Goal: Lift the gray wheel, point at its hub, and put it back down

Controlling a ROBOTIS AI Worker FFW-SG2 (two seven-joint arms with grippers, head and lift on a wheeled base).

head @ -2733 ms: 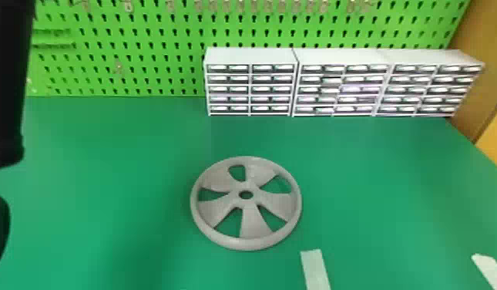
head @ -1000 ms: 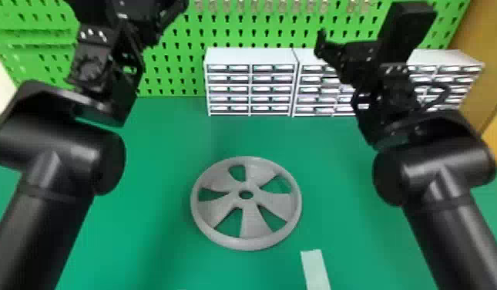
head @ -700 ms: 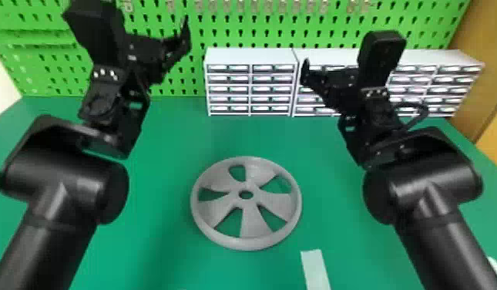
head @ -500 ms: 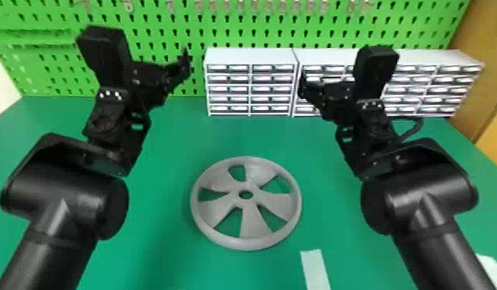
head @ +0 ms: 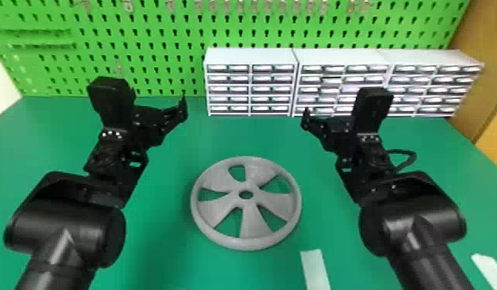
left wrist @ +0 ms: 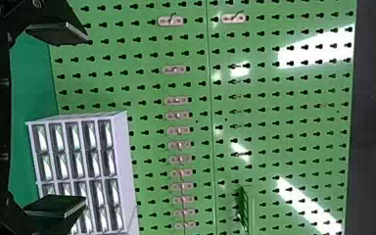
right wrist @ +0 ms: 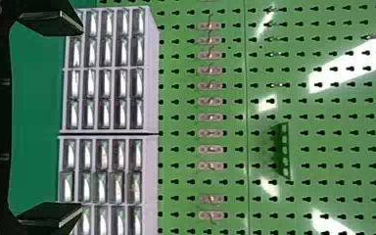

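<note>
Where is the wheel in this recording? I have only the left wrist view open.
Observer: The head view shows the wheel lying on the green table, between the two arms.
Operator: Is the right gripper holding anything?
Observer: No, the right wrist view shows the right gripper open, with nothing gripped between its fingers.
Operator: Anything else near the wheel?
Observer: In the head view, a white strip lies on the table just to the robot's right of the wheel's near edge, apart from it.
</note>
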